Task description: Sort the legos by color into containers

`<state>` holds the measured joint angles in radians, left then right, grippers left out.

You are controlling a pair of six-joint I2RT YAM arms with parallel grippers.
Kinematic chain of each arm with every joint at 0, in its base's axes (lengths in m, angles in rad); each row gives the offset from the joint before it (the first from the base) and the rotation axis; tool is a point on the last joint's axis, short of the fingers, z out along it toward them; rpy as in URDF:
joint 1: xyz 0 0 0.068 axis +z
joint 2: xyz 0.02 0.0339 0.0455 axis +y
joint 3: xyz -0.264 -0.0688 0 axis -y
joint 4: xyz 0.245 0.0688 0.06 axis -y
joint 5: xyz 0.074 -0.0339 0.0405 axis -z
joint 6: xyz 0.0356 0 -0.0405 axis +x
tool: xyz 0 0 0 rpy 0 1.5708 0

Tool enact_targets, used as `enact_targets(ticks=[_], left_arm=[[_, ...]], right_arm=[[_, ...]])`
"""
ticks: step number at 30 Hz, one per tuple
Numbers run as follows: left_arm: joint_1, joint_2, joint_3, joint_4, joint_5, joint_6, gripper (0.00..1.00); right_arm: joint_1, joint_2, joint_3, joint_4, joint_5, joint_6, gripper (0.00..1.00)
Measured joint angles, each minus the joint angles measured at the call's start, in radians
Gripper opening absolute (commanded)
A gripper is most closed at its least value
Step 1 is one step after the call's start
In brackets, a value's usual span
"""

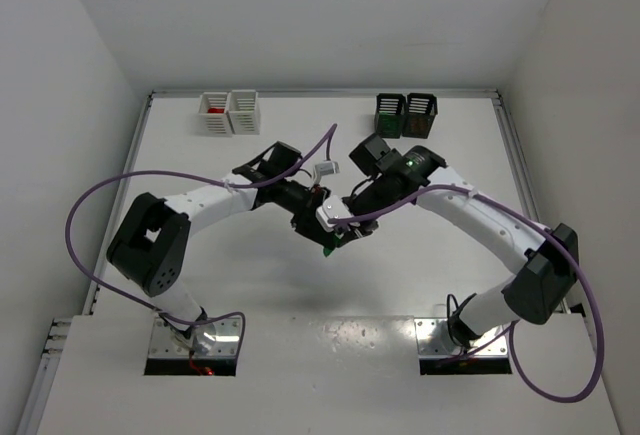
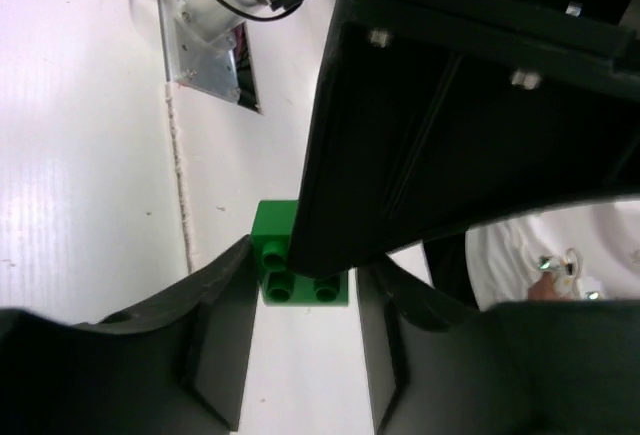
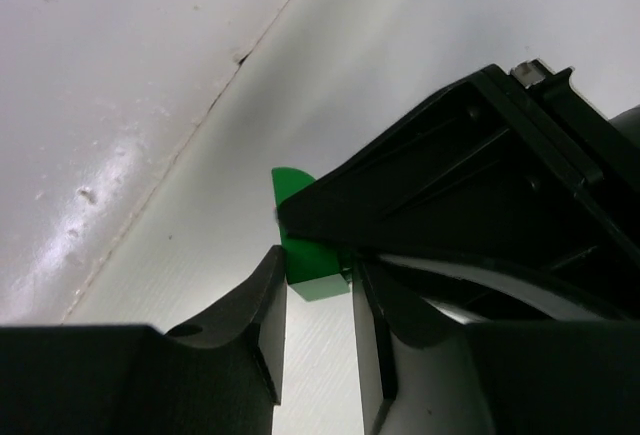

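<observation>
Left wrist: left gripper (image 2: 305, 285) is opening to release one green brick and right gripper (image 3: 318, 273) is pinching it narrowly, a handover.

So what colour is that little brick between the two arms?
Green. The brick shows best in the left wrist view.

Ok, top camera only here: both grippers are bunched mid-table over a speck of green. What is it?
Observer: A green lego brick, studs facing the left wrist camera, being released by the left gripper.
Operator: Is the right gripper on it too?
Observer: Yes, its wrist view shows the right gripper with a finger against each side of the same brick.
</observation>
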<state>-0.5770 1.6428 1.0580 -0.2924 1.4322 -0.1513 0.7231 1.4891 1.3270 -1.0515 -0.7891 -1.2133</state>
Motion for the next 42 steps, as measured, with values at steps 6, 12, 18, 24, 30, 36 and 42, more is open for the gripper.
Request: enact_targets(ticks=[6,12,18,24,30,36,42], left_arm=[[0.01,-0.028,-0.002,0.01,-0.005,-0.002,0.77],[0.12,-0.164,-0.049,0.016,-0.04,0.018,0.83],[0.389,-0.257,-0.05,0.026,-0.103,0.033,0.83],[0.591,-0.33,-0.055,0.051,-0.21,0.035,0.84],[0.715,-0.372,-0.076,0.086,-0.226,0.011,0.86],[0.771,-0.397,-0.139,0.088,-0.254,0.001,1.0],[0.774,-0.43,-0.166,0.089,-0.326,-0.011,1.0]], right_arm=[[0.011,0.006,-0.008,0.023,0.011,0.022,0.01],[0.0,-0.038,-0.087,0.025,0.036,0.053,0.0],[-0.053,-0.08,-0.123,0.16,0.077,0.329,0.0],[-0.174,-0.015,-0.101,0.383,0.183,0.632,0.0],[-0.357,0.292,0.183,0.457,0.296,0.905,0.0],[-0.527,0.518,0.513,0.496,0.441,1.037,0.0],[-0.561,0.595,0.64,0.537,0.526,1.104,0.0]])
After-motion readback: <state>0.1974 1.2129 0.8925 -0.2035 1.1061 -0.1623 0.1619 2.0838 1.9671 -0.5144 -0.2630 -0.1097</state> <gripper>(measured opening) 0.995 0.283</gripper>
